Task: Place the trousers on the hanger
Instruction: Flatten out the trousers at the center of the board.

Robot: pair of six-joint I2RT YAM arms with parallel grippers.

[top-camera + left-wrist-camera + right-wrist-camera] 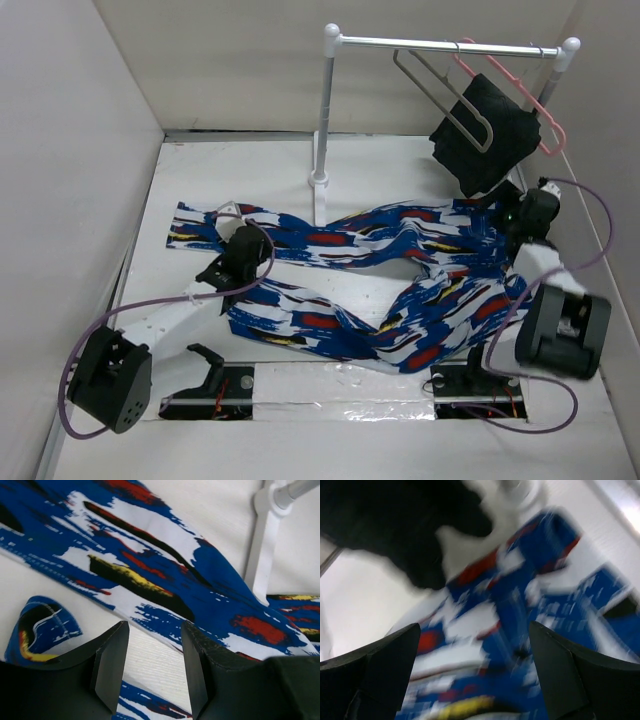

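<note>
The printed trousers (370, 250) lie spread on the white table, both legs running left from the waist at the right. They also show in the left wrist view (165, 575) and, blurred, in the right wrist view (490, 630). The grey wire hanger (440, 95) hangs on the rail at the back. My left gripper (240, 245) is open and empty, low over the gap between the two legs (152, 665). My right gripper (520, 215) is open and empty above the waist end (472, 675).
A white rail stand (322, 130) rises at the back middle, its post also in the left wrist view (267, 540). A pink plastic hanger (520, 90) and a plain black cloth (485, 135) hang on the rail, close above my right gripper. White walls enclose the table.
</note>
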